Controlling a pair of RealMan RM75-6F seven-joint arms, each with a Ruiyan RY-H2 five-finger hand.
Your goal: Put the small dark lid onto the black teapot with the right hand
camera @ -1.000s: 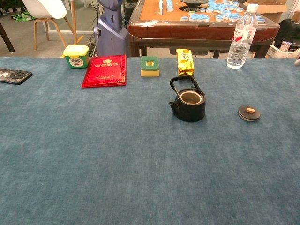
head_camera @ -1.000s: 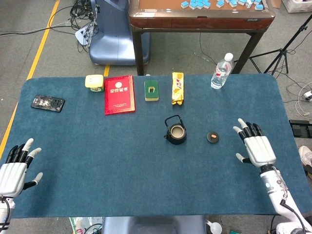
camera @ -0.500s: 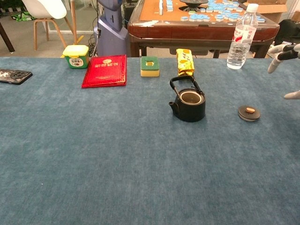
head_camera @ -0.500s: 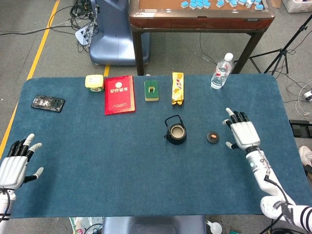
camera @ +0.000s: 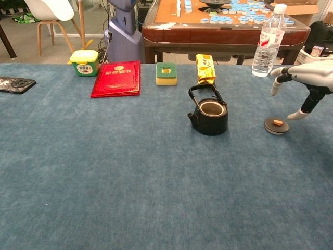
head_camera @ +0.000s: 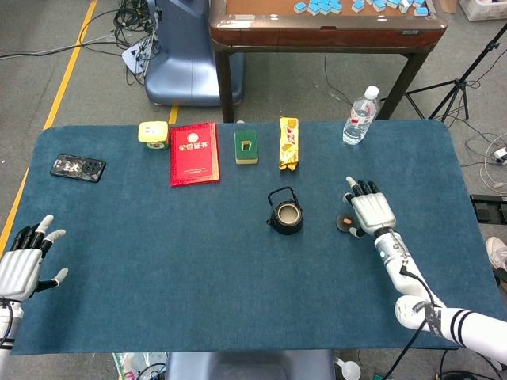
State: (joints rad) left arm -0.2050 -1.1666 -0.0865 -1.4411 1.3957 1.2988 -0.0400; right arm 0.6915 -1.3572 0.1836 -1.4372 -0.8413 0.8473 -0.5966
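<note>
The black teapot (head_camera: 286,215) (camera: 209,115) stands lidless in the middle of the blue mat, handle upright. The small dark lid (camera: 276,125), with an orange knob, lies flat on the mat to its right; in the head view the lid (head_camera: 344,224) is partly covered by my hand. My right hand (head_camera: 370,212) (camera: 308,80) hovers just above and right of the lid, fingers spread, holding nothing. My left hand (head_camera: 22,264) hovers open at the mat's near left edge, far from both.
Along the far edge sit a yellow-lidded box (head_camera: 153,133), a red booklet (head_camera: 194,153), a green block (head_camera: 246,146), a yellow packet (head_camera: 288,143) and a water bottle (head_camera: 360,116). A phone (head_camera: 78,168) lies at the far left. A brown table (head_camera: 325,24) stands behind.
My right hand has moved left and forward from the mat's right side until it is over the lid. The left hand has barely shifted. Teapot and lid are unmoved.
</note>
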